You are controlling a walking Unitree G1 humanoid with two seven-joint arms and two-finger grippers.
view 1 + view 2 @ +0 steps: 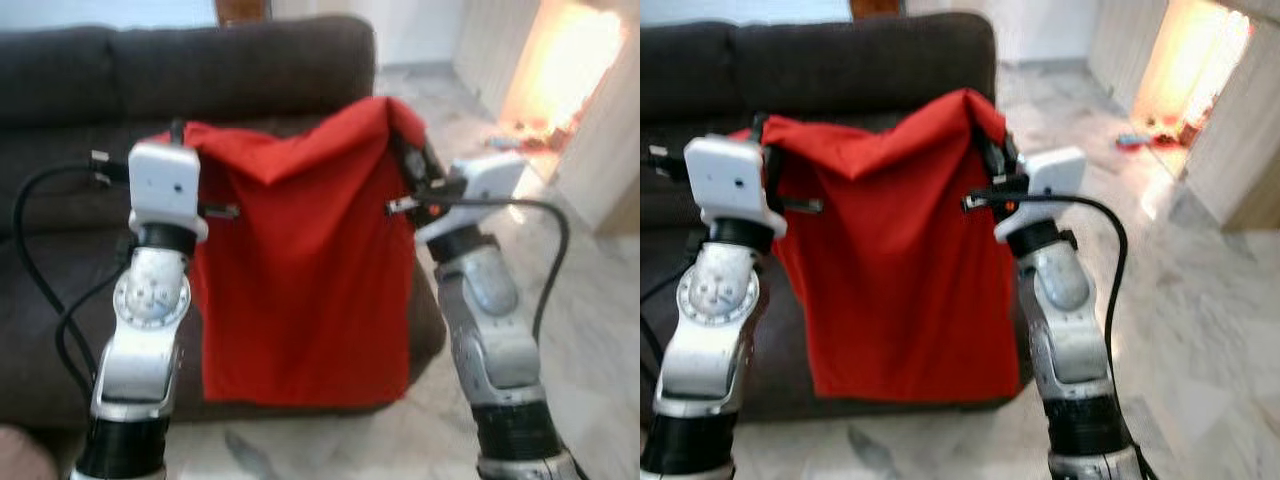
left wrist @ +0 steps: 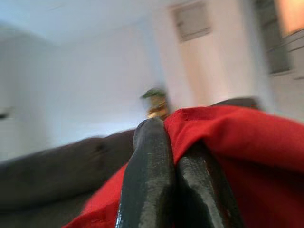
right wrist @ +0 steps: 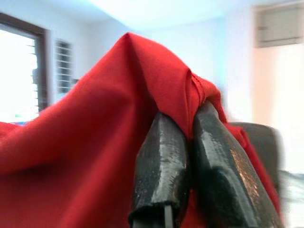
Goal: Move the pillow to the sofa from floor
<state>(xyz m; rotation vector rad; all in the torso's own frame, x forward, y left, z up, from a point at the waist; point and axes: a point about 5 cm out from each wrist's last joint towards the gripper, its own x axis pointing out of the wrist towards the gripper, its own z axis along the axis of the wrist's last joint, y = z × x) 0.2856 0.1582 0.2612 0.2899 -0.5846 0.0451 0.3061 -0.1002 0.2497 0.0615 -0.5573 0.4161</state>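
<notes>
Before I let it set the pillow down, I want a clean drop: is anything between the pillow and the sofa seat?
Nothing visible. The red pillow hangs from the left gripper and right gripper, directly in front of the dark sofa; the seat part showing looks bare, though the pillow hides the rest.

Both head cameras looked forward and down over the raised arms, sharing the red pillow (image 1: 305, 270) and sofa (image 1: 190, 70). Each wrist camera looked closely along its own jaws into that pillow's pinched cloth.
</notes>
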